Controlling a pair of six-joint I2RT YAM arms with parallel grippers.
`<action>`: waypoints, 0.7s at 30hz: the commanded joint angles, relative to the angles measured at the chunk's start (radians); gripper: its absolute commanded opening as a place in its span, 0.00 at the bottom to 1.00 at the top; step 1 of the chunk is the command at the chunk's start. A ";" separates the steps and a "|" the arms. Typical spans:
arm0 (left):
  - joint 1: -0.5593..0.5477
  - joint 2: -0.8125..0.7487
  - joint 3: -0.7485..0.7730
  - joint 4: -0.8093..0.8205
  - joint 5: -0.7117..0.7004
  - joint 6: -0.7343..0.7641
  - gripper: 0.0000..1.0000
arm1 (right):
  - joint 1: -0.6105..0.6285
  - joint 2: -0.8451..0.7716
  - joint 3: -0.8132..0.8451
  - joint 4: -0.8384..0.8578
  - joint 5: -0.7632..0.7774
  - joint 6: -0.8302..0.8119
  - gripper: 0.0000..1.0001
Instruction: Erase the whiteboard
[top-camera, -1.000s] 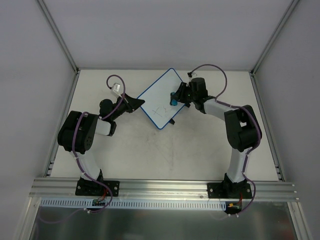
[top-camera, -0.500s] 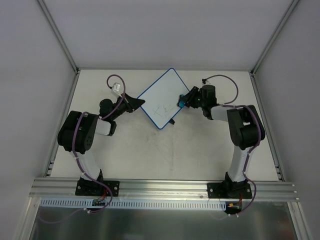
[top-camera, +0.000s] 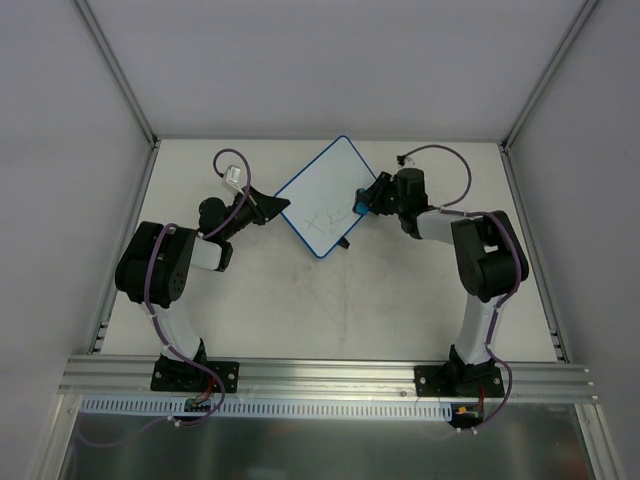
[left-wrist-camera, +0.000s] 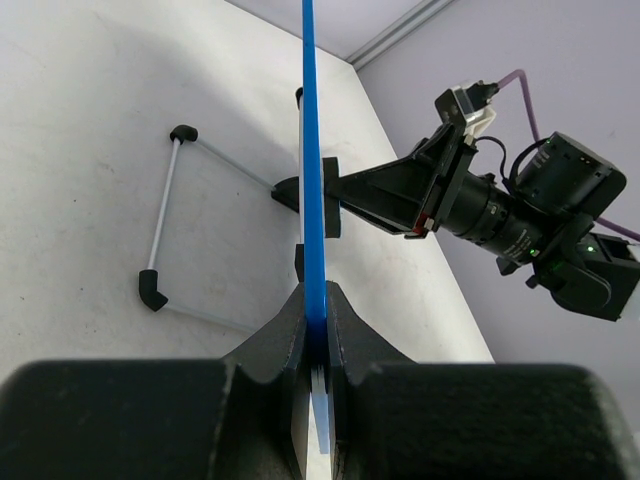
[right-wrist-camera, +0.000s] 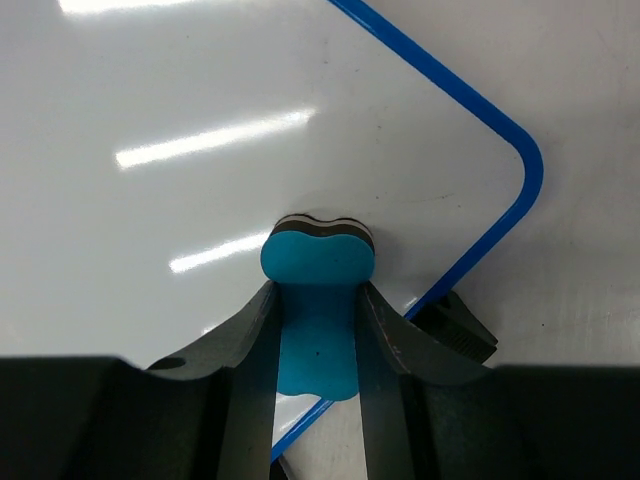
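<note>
The whiteboard (top-camera: 325, 195), white with a thin blue rim, stands tilted at the back middle of the table, with faint pen lines near its lower part. My left gripper (top-camera: 275, 207) is shut on the board's left edge; in the left wrist view the blue rim (left-wrist-camera: 312, 200) runs edge-on between the fingers. My right gripper (top-camera: 366, 201) is shut on a blue bone-shaped eraser (right-wrist-camera: 318, 262), whose felt face presses on the white board (right-wrist-camera: 180, 190) near its right rounded corner. The eraser also shows in the top view (top-camera: 360, 203).
A wire stand (left-wrist-camera: 165, 220) with black tips lies on the table behind the board in the left wrist view. A black tab (right-wrist-camera: 455, 325) sticks out at the board's edge. Grey walls and aluminium posts (top-camera: 115, 70) enclose the table.
My right gripper with the eraser moved from the board's middle right toward its right edge, then shifted slightly back inward. The left gripper and board have not moved.
</note>
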 joint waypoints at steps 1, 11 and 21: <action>-0.008 0.019 0.016 0.100 0.062 0.069 0.00 | 0.095 -0.021 0.059 -0.110 0.026 -0.122 0.00; -0.008 0.019 0.017 0.096 0.062 0.069 0.00 | 0.243 -0.041 0.156 -0.191 0.038 -0.190 0.00; -0.008 0.028 0.019 0.108 0.058 0.058 0.00 | 0.386 -0.042 0.191 -0.211 0.067 -0.272 0.00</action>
